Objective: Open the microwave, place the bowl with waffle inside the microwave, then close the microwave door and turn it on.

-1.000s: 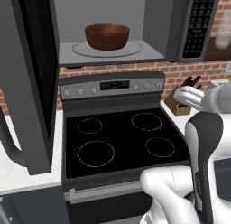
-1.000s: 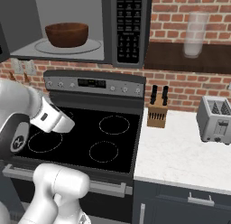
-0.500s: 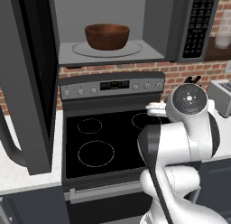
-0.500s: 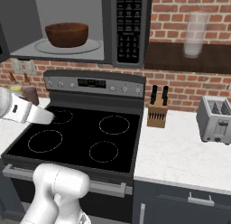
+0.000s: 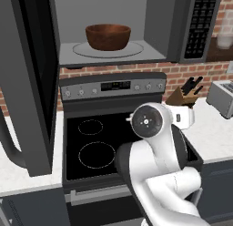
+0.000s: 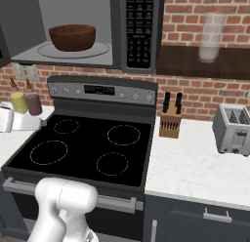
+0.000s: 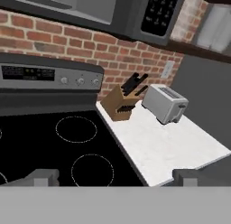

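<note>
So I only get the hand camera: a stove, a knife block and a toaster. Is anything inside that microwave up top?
Observer: Yes, a reddish-brown bowl sits on the glass turntable inside the microwave.
Operator: Is it shut in there?
Observer: No, the microwave door stands wide open, swung out to the left.
Operator: Anything else I'm missing?
Observer: A yellow bottle and a dark red bottle stand side by side, left of the stove.
</note>
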